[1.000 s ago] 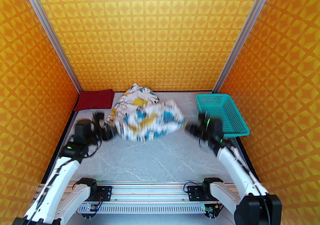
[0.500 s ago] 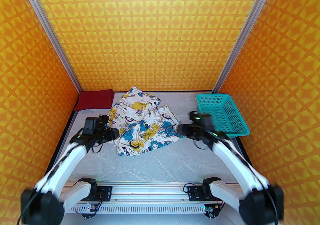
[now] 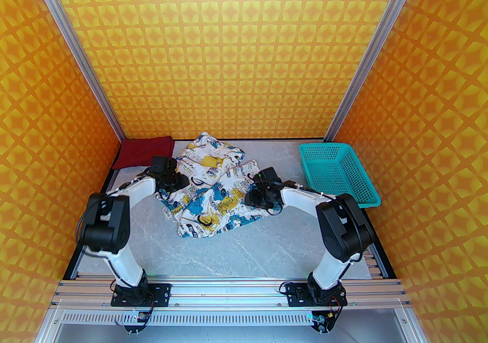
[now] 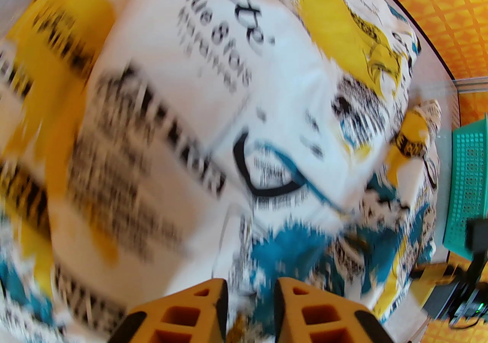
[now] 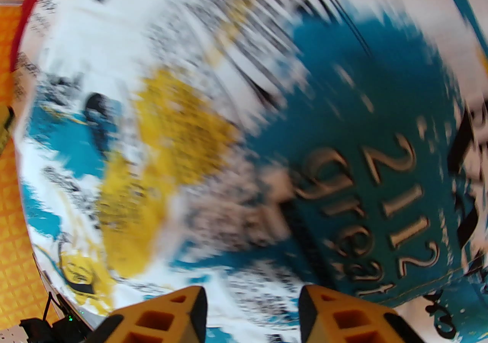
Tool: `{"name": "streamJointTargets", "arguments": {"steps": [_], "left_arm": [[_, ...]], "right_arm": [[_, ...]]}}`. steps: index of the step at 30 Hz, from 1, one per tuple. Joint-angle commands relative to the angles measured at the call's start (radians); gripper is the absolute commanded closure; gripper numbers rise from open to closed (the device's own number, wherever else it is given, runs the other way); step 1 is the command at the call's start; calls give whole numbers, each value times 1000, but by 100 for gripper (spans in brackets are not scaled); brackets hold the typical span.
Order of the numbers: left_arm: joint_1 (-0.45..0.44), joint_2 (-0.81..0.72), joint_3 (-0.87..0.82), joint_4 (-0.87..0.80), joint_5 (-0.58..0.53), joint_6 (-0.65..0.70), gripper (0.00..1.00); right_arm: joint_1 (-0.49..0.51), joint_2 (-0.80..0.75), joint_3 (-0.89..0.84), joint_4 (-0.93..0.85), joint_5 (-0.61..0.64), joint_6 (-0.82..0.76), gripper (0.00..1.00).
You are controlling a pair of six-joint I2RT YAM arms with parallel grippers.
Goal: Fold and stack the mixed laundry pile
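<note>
The white printed garment (image 3: pixel 213 190) lies crumpled mid-table, patterned in blue, mustard and black. The dark red T-shirt (image 3: pixel 146 151) lies folded flat in the back left corner. My left gripper (image 3: pixel 176 182) presses down on the printed garment's left part. In the left wrist view its yellow fingers (image 4: pixel 213 303) stand close together with printed cloth (image 4: pixel 228 105) bunched between them. My right gripper (image 3: pixel 254 199) sits on the garment's right edge. In the right wrist view its fingers (image 5: pixel 179 311) stand well apart over blurred blue and mustard cloth (image 5: pixel 343 124).
A teal perforated basket (image 3: pixel 337 173) stands at the back right, just beyond the right arm, and its corner (image 4: pixel 467 189) appears in the left wrist view. Orange patterned walls close three sides. Bare grey table (image 3: pixel 244 250) lies between the garment and the arm bases.
The printed garment dropped from a blurred, lifted bunch to lying still on the table. Both arms swung inward from its sides onto it. The left jaws narrowed onto cloth.
</note>
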Motion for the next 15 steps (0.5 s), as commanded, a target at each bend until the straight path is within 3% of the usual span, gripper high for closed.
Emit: {"name": "streamJointTargets", "arguments": {"steps": [1, 8, 12, 15], "left_arm": [[2, 43, 31, 3, -8, 32, 74], [2, 103, 58, -16, -6, 65, 75], [1, 91, 72, -48, 0, 97, 74], [-10, 46, 82, -74, 12, 115, 72]], "right_arm": [[3, -63, -112, -5, 31, 65, 61], [5, -306, -392, -34, 16, 138, 72], [20, -459, -402, -154, 31, 127, 74], [21, -524, -313, -235, 75, 96, 71]]}}
